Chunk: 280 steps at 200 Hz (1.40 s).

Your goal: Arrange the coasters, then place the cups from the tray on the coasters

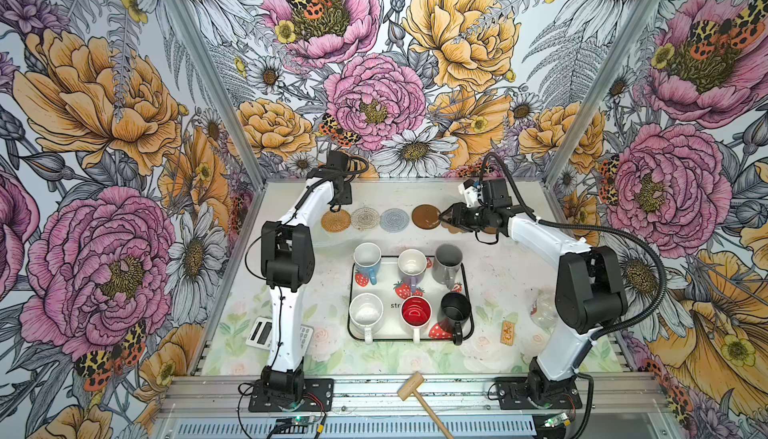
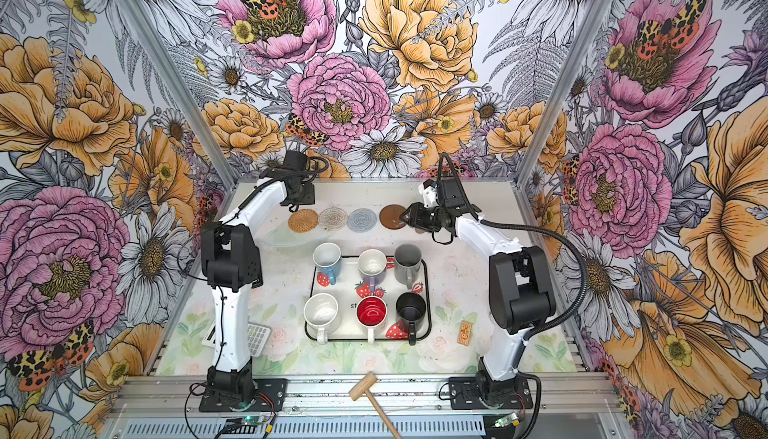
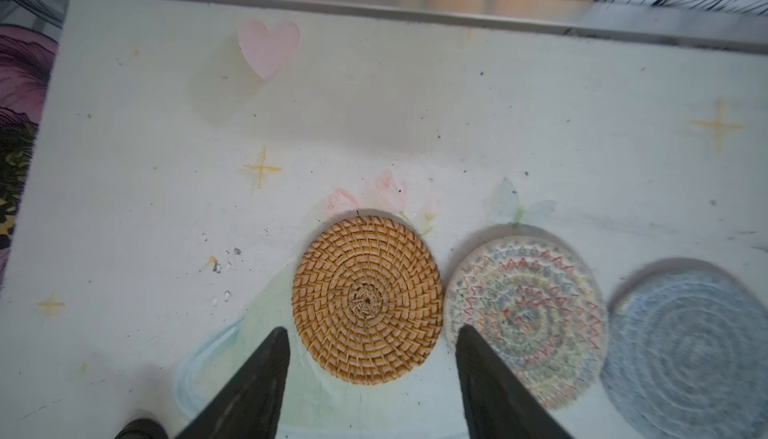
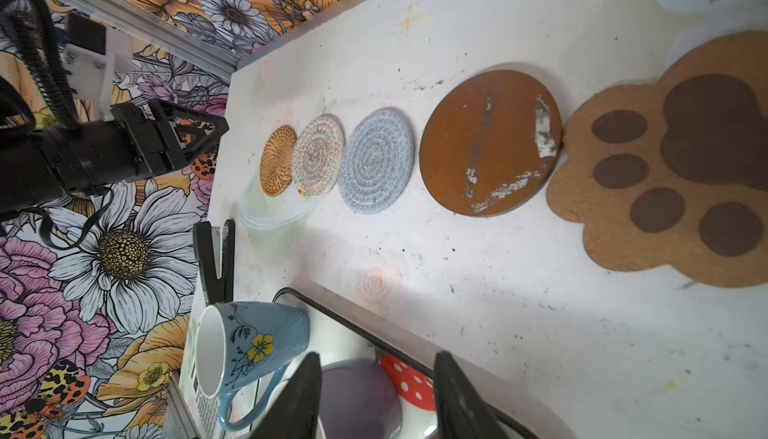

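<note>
A row of coasters lies at the back: woven tan (image 1: 336, 220), beige (image 1: 365, 219), grey-blue (image 1: 394, 220), a brown disc (image 1: 426, 216) and a brown paw shape (image 4: 665, 158). My left gripper (image 3: 374, 331) is open and empty, its fingers straddling the tan coaster's near edge. My right gripper (image 1: 444, 217) hangs open and empty facing the back rim of the tray. The strawberry tray (image 1: 386, 287) carries the cups: light blue (image 1: 367, 256), lavender (image 1: 412, 264), grey (image 1: 448, 262), white (image 1: 365, 311), red-inside (image 1: 416, 312) and black (image 1: 455, 308).
A grey calculator (image 1: 259, 332) lies at the front left behind the left arm. A wooden mallet (image 1: 419, 391) rests on the front rail. A small orange card (image 1: 508, 332) and a clear plastic piece (image 1: 544, 308) sit right of the tray. A pink heart (image 3: 269, 46) lies near the back wall.
</note>
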### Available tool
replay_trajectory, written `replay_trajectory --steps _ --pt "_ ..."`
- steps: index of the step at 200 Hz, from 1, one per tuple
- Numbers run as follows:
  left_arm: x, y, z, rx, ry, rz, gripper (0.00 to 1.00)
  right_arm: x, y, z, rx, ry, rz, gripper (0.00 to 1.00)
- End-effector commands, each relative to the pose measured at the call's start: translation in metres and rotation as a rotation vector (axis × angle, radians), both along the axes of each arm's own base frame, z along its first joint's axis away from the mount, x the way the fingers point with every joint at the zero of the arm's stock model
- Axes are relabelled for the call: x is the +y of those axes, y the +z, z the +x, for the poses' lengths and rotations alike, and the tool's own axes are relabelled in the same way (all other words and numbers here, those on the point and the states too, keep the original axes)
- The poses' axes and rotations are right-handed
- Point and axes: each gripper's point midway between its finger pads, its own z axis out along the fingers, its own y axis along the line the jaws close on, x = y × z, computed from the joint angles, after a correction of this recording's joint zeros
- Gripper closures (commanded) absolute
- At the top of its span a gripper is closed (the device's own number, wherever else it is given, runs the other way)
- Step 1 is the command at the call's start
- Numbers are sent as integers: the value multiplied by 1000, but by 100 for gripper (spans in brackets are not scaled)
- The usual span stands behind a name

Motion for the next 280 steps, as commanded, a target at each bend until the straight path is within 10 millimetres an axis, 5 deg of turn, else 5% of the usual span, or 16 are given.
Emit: replay_trajectory --steps 1,77,113,140,169,222,280 --pt "-18 47 -13 -81 -60 19 34 -5 37 2 -95 -20 7 51" --pt "-90 146 -70 -282 -221 18 33 -12 82 -33 -205 -41 -81 46" --pt "-123 191 -110 -435 -308 -70 31 -10 87 -57 -223 -42 -159 46" --pt "-128 215 -145 -558 -335 -152 29 -11 87 -76 -222 -46 -215 46" --pt "-107 235 -182 -683 -245 -280 28 -13 84 -94 -225 -68 -271 45" --pt "-98 208 -233 -798 -273 -435 29 -14 66 -131 -197 -44 -405 45" --pt "-88 176 -242 -789 -262 -408 29 -11 27 -168 -133 -31 -511 44"
